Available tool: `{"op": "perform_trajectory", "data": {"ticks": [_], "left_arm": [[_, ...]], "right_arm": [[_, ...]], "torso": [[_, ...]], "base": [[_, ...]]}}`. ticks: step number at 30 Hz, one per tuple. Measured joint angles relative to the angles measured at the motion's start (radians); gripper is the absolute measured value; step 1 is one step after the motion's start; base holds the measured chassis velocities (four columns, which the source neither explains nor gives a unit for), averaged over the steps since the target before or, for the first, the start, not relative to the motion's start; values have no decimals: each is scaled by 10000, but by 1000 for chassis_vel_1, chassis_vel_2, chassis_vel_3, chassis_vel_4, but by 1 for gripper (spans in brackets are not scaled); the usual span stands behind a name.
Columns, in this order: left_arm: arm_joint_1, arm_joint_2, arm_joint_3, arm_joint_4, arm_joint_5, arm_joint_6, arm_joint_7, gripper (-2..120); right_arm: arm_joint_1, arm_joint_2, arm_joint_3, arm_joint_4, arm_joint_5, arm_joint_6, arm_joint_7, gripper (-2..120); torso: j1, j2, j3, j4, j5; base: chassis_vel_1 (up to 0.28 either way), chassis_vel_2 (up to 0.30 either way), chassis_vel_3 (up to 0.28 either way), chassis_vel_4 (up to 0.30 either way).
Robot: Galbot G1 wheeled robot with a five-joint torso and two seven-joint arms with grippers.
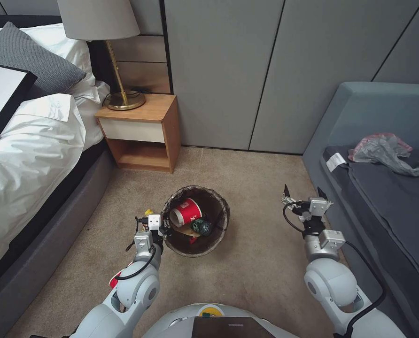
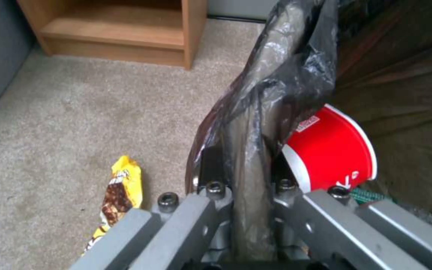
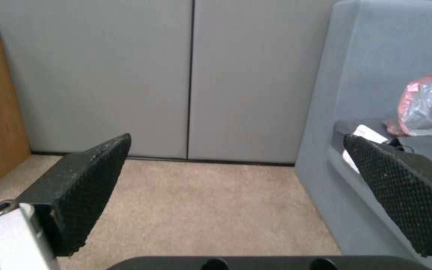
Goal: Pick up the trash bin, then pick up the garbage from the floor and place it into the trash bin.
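The trash bin is held up off the carpet in front of me, its dark liner bag folded over the rim. My left gripper is shut on the bin's near-left rim, fingers clamping the liner. Inside the bin lie a red-and-white paper cup, a small green-labelled bottle and a tan paper bag. A gold foil snack wrapper lies on the floor just outside the bin, beside the left gripper. My right gripper hovers open and empty to the bin's right.
A wooden nightstand with a lamp stands behind the bin, and the bed runs along the left. A grey-blue sofa on the right carries a grey translucent plastic bag. Open carpet lies between bin and sofa.
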Motion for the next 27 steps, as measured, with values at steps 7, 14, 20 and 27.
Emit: {"op": "perform_trajectory", "data": {"ticks": [7, 14, 20, 27], "left_arm": [[-10, -37, -12, -23, -142, -14, -123, 0], [-21, -37, -50, -55, -212, -23, -195, 0], [-17, -38, -89, -116, -243, -23, -209, 0], [-13, 1, -166, -172, -312, -23, -220, 0]], "right_arm": [[-124, 330, -44, -36, -311, 134, -22, 100], [61, 395, -198, -36, -273, 130, 7, 100], [181, 380, -243, -85, -218, 80, 43, 100], [275, 449, -310, -137, -205, 48, 78, 100]], "torso": [[0, 0, 0, 0, 0], [0, 0, 0, -1, 0], [0, 0, 0, 0, 2], [0, 0, 0, 1, 2]], "base": [[0, 0, 0, 0], [0, 0, 0, 0], [23, 16, 26, 21], [47, 53, 53, 53]]}}
